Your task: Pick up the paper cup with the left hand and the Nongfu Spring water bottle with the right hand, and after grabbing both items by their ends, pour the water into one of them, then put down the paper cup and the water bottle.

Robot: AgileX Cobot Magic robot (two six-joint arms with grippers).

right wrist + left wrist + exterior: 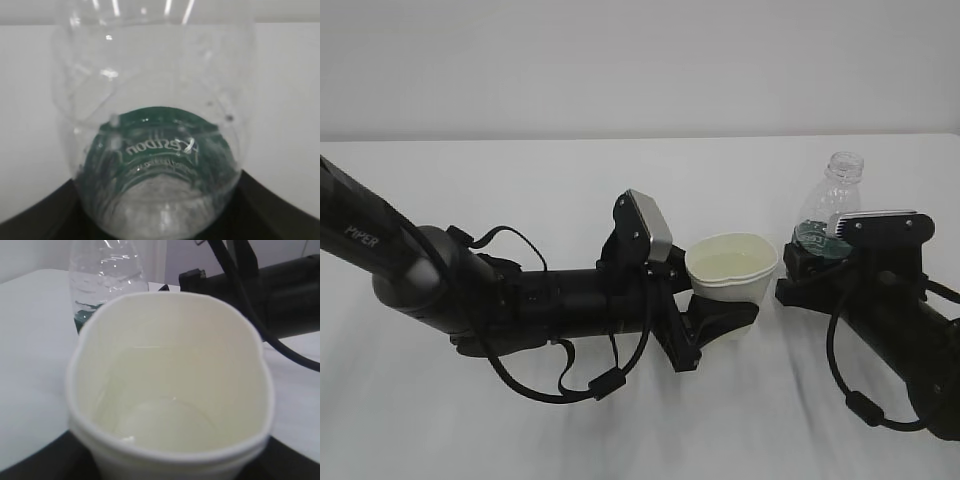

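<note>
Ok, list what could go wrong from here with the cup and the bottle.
1. The paper cup is squeezed out of round in the left gripper and holds water; a jolt on release could slop it out.
2. The capless Nongfu Spring water bottle stands upright in the right gripper; a finger dragging on withdrawal might tip it.
3. Cup and bottle stand near each other, so either arm could knock the other's item.

The paper cup (732,268) is matt cream paper, smooth inside, with a rolled rim pressed out of round. The Nongfu Spring water bottle (831,205) is clear, glossy ribbed plastic carrying a dark green label band. The water (167,422) lies clear and colourless in the cup. Both arms are matt black with brushed silver-grey plates. The surface (520,180) is plain matt white.
</note>
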